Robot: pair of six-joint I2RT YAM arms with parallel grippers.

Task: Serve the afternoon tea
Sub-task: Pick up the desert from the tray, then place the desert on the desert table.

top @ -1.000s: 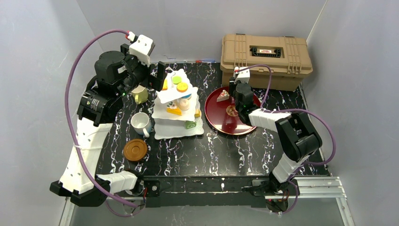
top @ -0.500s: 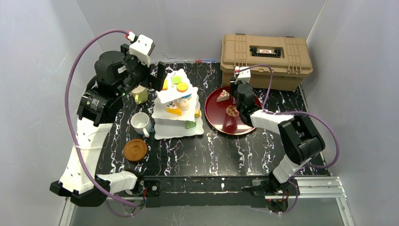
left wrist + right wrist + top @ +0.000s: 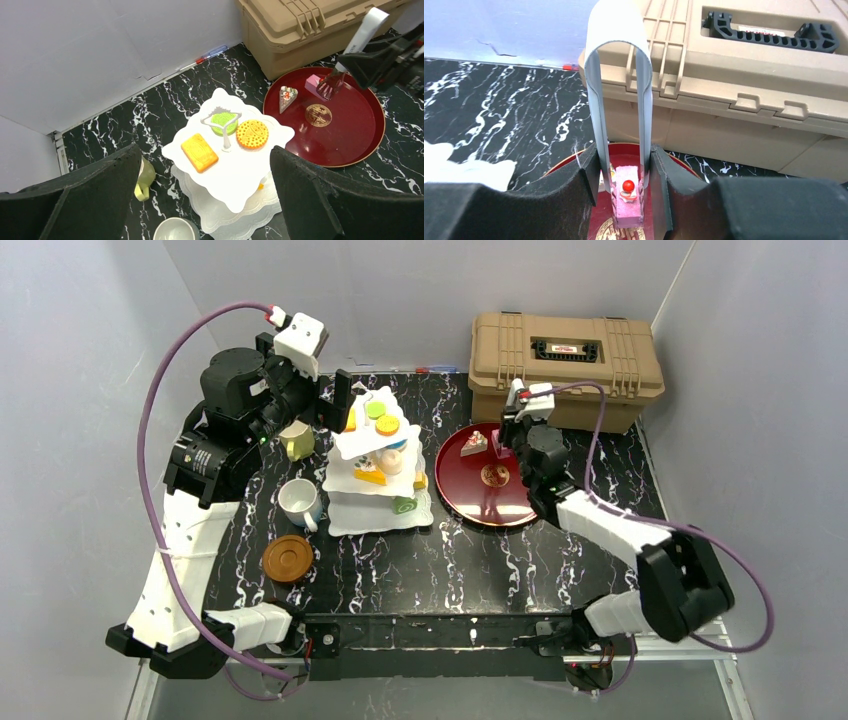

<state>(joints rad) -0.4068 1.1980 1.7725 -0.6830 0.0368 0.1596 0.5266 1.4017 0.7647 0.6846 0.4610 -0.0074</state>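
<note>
My right gripper (image 3: 624, 186) is shut on a pair of metal tongs (image 3: 619, 75). The tong tips pinch a pink cake slice with a red cherry (image 3: 628, 197) over the round red tray (image 3: 480, 505). A wedge cake (image 3: 287, 95) lies on the tray beside it. The white three-tier cake stand (image 3: 352, 443) holds toy pastries; its top tier carries a yellow biscuit (image 3: 199, 152), a green round (image 3: 223, 122) and an orange round (image 3: 251, 134). My left gripper (image 3: 205, 200) hangs open above the stand, holding nothing.
A white mug (image 3: 298, 502) and a pale yellow-green mug (image 3: 297, 440) stand left of the stand. A brown coaster (image 3: 287, 557) lies nearer the front. The tan ribbed case (image 3: 565, 365) sits at the back right, just behind the tray.
The right arm's elbow has swung out to the right and toward the front; its wrist with the tongs shifted slightly right, toward the case. The left arm has not moved.
</note>
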